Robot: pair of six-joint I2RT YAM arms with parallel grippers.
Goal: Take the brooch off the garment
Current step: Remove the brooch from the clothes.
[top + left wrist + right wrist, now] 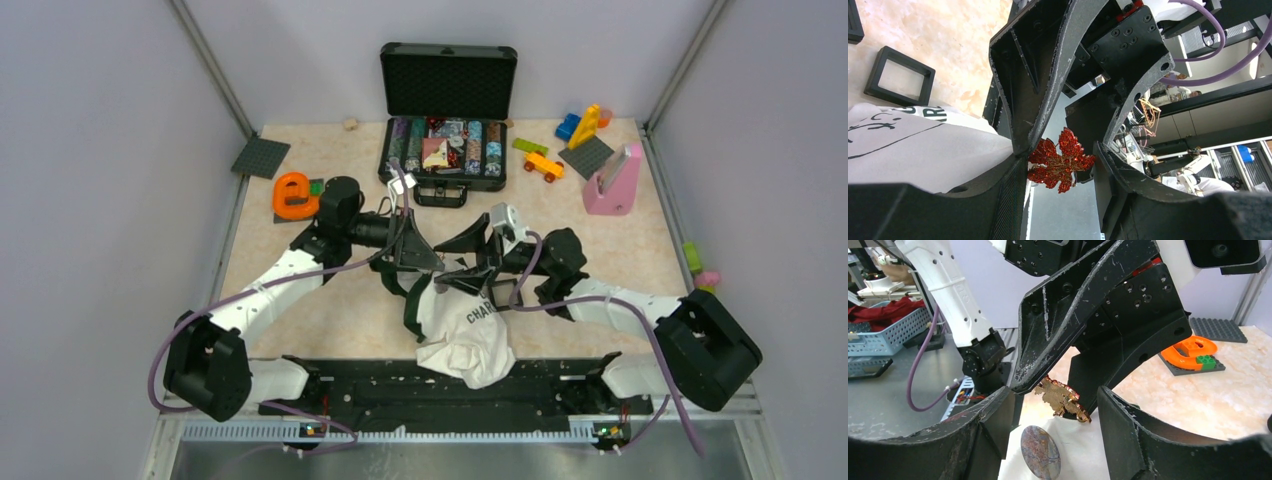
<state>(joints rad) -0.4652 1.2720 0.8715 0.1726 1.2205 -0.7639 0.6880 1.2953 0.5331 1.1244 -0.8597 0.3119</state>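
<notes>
The brooch (1060, 160) is a glittery red leaf. It sits between the two fingers of my left gripper (1060, 172), its edges touching both, so the gripper is shut on it. In the right wrist view its gold back (1062, 399) hangs from the left fingertips just above the white garment (1083, 450). I cannot tell whether the pin still touches the cloth. My right gripper (1055, 412) is open, with its fingers either side of the brooch and a gap to it. In the top view both grippers (418, 255) (472, 262) meet over the garment (470, 335); the brooch does not show there.
A round marbled badge (1040, 452) is on the garment. An orange letter e (293, 195) lies at the left and an open black case (445, 150) at the back. A toy car (543, 165), bricks and a pink block (612, 185) are at the back right. A black frame (898, 75) lies beside the garment.
</notes>
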